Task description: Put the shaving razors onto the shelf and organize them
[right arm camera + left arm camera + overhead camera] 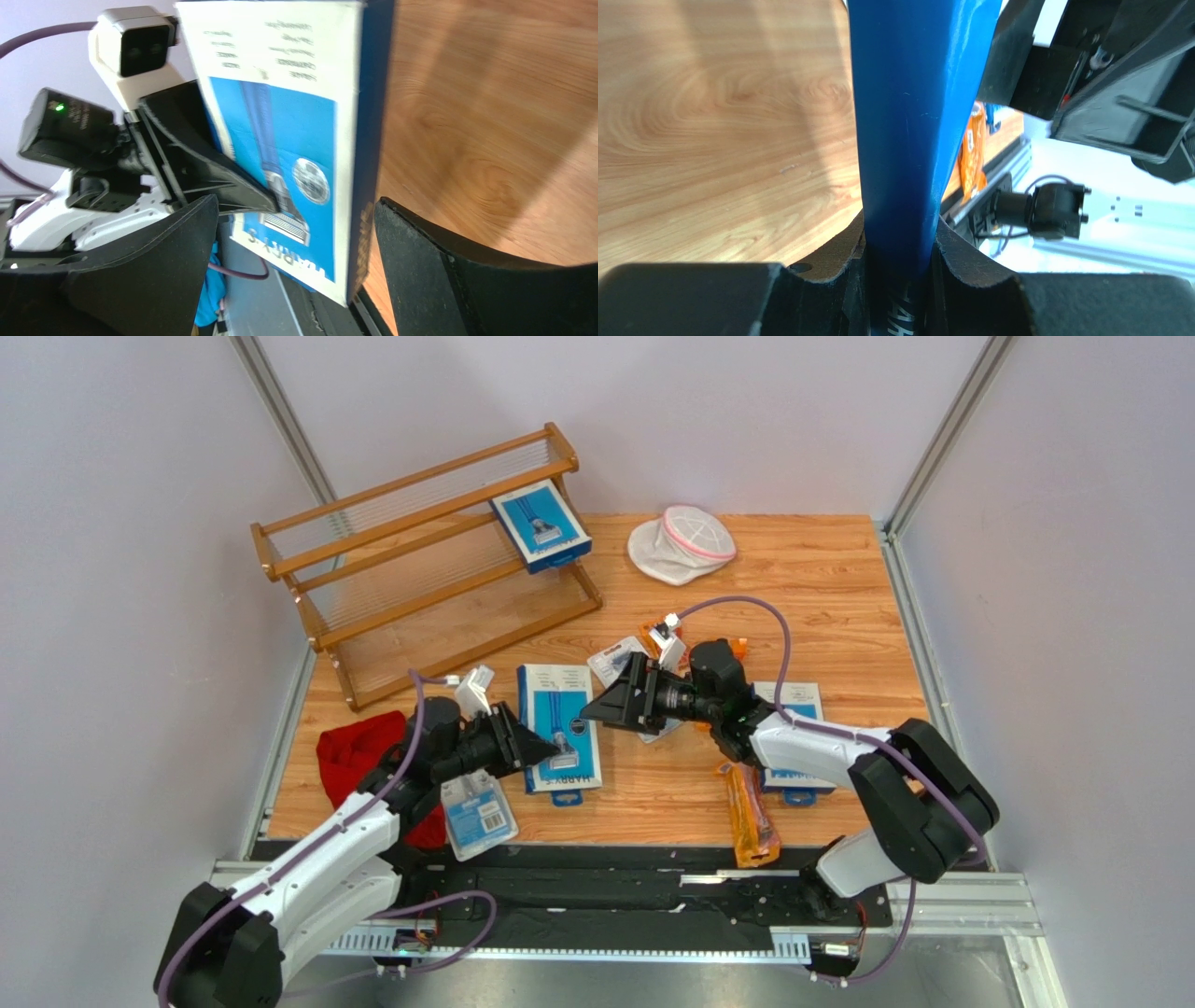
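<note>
One flat blue razor box [550, 695] is held up above mid-table, and my left gripper [543, 745] is shut on its left edge. In the left wrist view the box [913, 105] runs edge-on up from between the pressed pads of that gripper [899, 245]. My right gripper [592, 711] stands open at the box's right side. In its wrist view the box [281, 119] sits between the spread fingers of the right gripper [296, 203], touching neither. The wooden shelf [407, 482] stands at the back left with another blue box [540, 525] on its lower tier.
A blister pack [477, 815] and a red cloth [351, 753] lie by the left arm. An orange bag [751, 815] and a third blue box [800, 703] lie under the right arm. Small packs [615, 661] sit behind the grippers, and a white pouch [683, 543] lies at the back.
</note>
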